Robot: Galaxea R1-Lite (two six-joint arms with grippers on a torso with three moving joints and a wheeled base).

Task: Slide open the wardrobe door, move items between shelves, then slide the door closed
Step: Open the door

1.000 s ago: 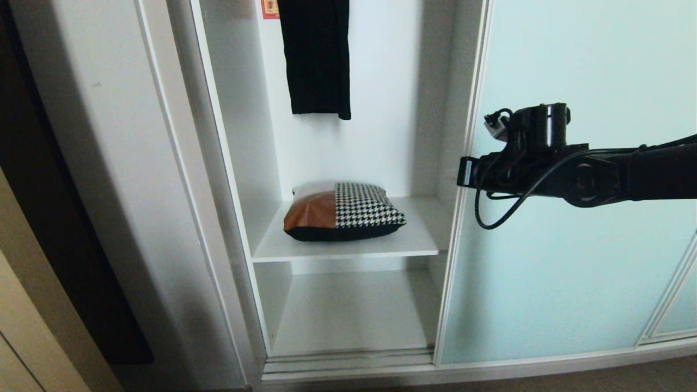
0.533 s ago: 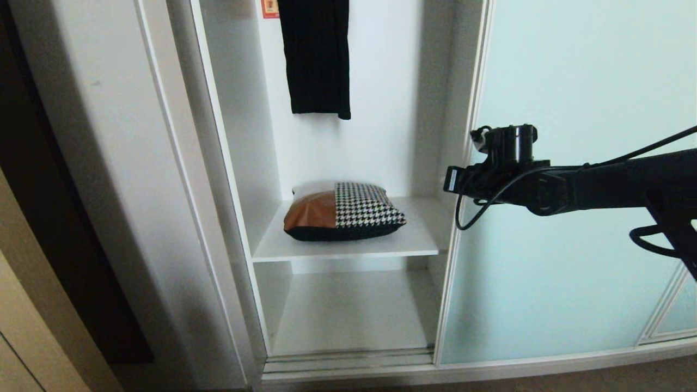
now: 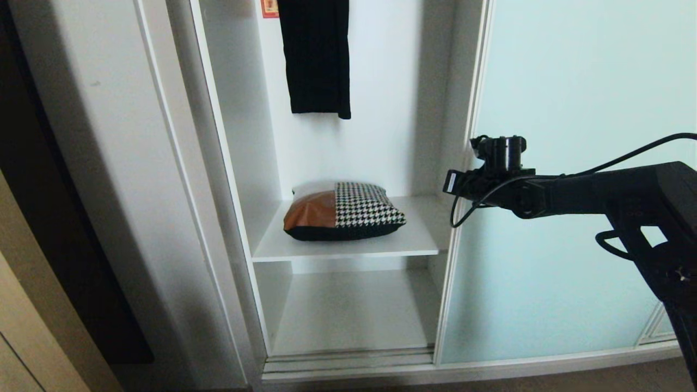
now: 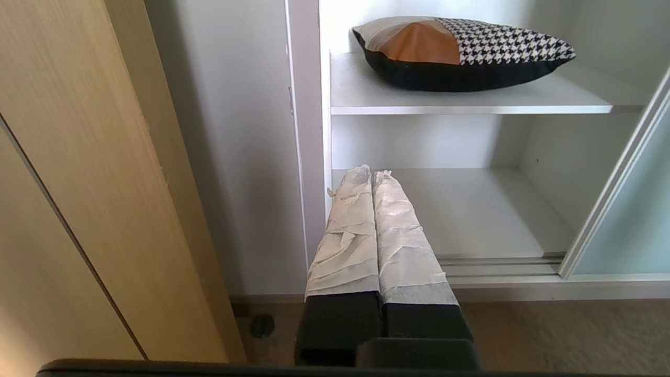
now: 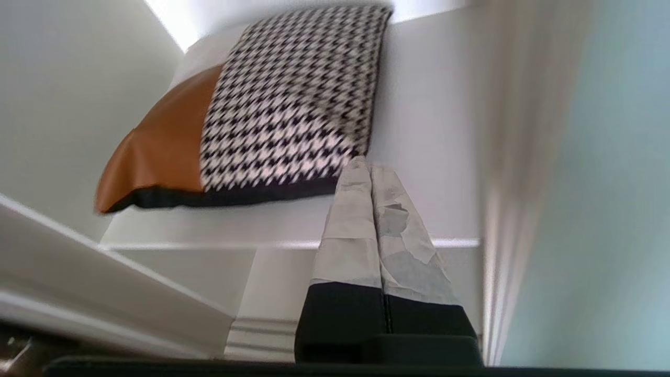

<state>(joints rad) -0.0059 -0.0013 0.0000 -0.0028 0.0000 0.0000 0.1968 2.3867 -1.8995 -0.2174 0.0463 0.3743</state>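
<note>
1. Brown carpet floor (image 4: 549, 335) lies nearest, in front of the white wardrobe.
2. Low down, the left end effector (image 4: 370, 175) points at the wardrobe's bottom corner. Its two taped fingers (image 4: 345, 230) are pressed together and hold nothing.
3. The right end effector (image 5: 364, 167) reaches in from the right, just by the edge of the sliding wardrobe door (image 3: 566, 179). Its fingers are also pressed tight, with nothing between them. Their tips are close to the cushion's corner; touching cannot be told.
4. The pale blue-green glass door is slid to the right, so the left part of the wardrobe is open.
5. Inside, the lower shelf (image 3: 348, 316) is bare.
6. The cushion (image 3: 343, 212) lies flat on the upper shelf (image 3: 348, 250), checked side up, orange patch to the left.
7. Farther back and higher, a long black garment (image 3: 316, 60) hangs against the white back wall.
</note>
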